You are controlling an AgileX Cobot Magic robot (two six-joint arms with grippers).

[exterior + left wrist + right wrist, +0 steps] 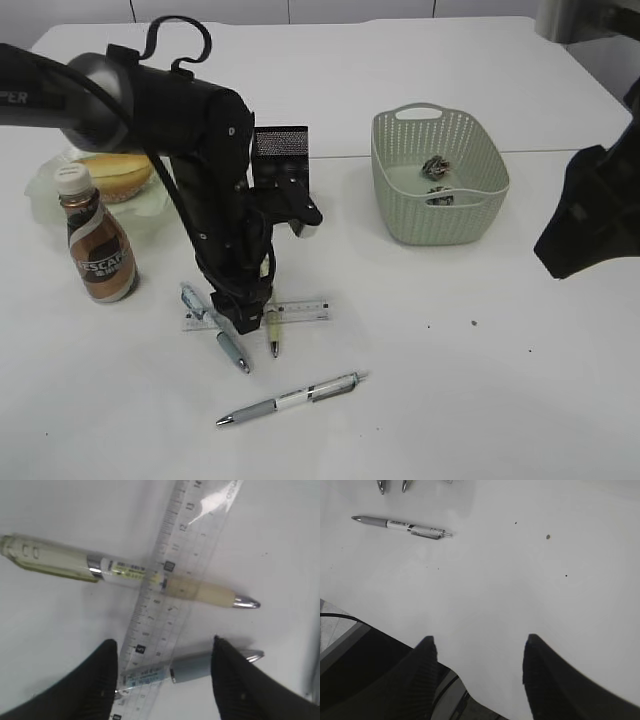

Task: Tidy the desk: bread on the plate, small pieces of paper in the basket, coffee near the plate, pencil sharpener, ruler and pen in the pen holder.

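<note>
My left gripper (243, 318) is open and low over a clear ruler (300, 311) that lies across two pens. In the left wrist view its fingers (162, 647) straddle the ruler (165, 587) and a blue-grey pen (192, 667); a yellow-green pen (125, 572) lies just beyond. A third, grey-white pen (290, 399) lies nearer the front and also shows in the right wrist view (402, 526). My right gripper (477, 645) is open and empty at the table's right edge. Bread (115, 172) sits on the plate (150, 205). The coffee bottle (97, 240) stands beside it. The black pen holder (282, 150) stands behind my left arm. No pencil sharpener shows.
A pale green basket (440, 175) at the back right holds crumpled pieces of paper (436, 168). My left arm hides part of the pen holder and the ruler's middle.
</note>
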